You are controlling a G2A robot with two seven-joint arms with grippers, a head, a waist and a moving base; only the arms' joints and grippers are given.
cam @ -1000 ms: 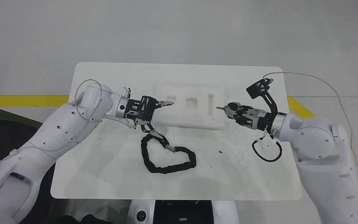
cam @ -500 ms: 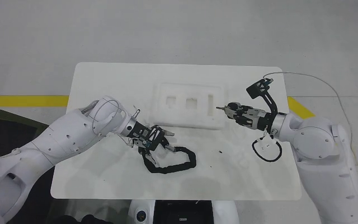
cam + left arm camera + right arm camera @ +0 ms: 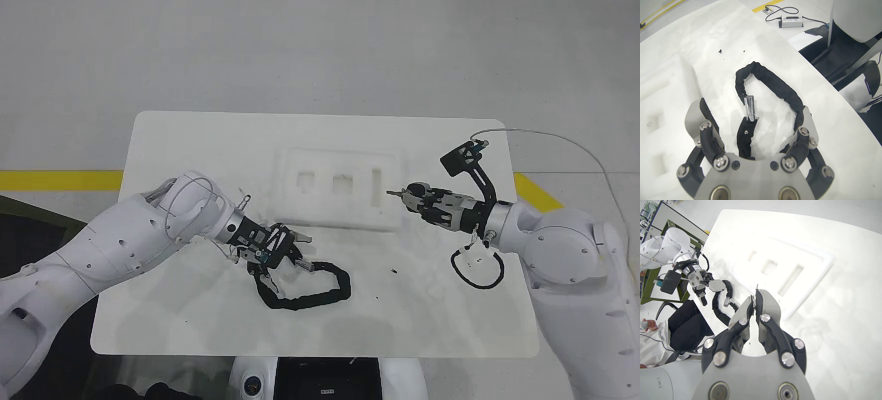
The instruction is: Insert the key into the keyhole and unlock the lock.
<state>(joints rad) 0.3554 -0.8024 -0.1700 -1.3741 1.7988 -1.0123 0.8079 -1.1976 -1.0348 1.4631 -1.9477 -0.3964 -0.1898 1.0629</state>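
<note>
The lock (image 3: 750, 108) lies between the released left tool's (image 3: 288, 250) fingers, axis pointing away; the right tool (image 3: 408, 194), clenching the key (image 3: 753, 301), hangs well apart.

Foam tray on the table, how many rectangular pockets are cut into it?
3, in a row across the foam tray: first pocket at the end nearer the left hand, middle pocket, third pocket nearer the right hand. None seem hidden.

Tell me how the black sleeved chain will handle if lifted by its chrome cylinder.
Probably floppy: the sleeved chain lies in a kinked loop, so it would likely sag and trail behind the lifted end. The chrome cylinder looks smooth and round, so it may slip in a grip.
</note>
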